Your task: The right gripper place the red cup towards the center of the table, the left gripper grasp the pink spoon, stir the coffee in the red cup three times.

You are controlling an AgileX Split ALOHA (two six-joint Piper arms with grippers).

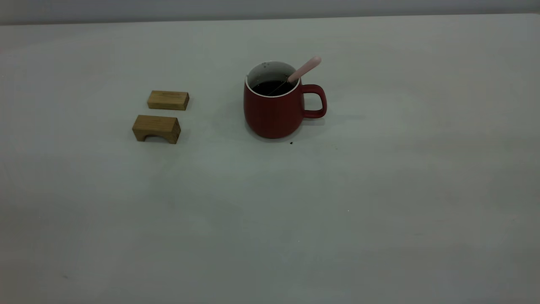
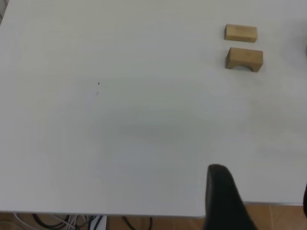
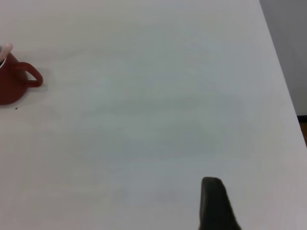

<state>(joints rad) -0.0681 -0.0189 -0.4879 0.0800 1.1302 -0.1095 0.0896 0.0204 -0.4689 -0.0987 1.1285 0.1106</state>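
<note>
- Red cup (image 1: 274,109) stands upright near the middle of the desk (image 1: 379,211), a little toward the far side in the exterior view, its loop handle turned to that view's right.
- Coffee (image 1: 273,88) fills the lower part of the cup, dark and flat, with the white inner wall bare above it.
- Pink spoon (image 1: 304,69) stands in the cup, its pale handle leaning over the rim on the handle side and slanting up and away; the bowl end is down in the liquid and cannot be made out.
- A few tiny dark specks (image 1: 291,143) lie on the desk just in front of the cup.
- Two small wooden blocks sit well apart from the cup, on the exterior view's left: the flat block (image 1: 168,100) farther back, the arched block (image 1: 156,128) just in front of it, near each other but not touching.
- Neither arm shows in the exterior view.
- Left tool (image 2: 225,201) appears in its own wrist view as one dark finger over the near desk edge and a sliver of the other at the picture's right edge, with both blocks far off; it is spread.
- Right tool (image 3: 216,206) shows a single dark finger above bare desk, the cup and the spoon's handle tip far off at the picture's edge; its state I cannot tell.
</note>
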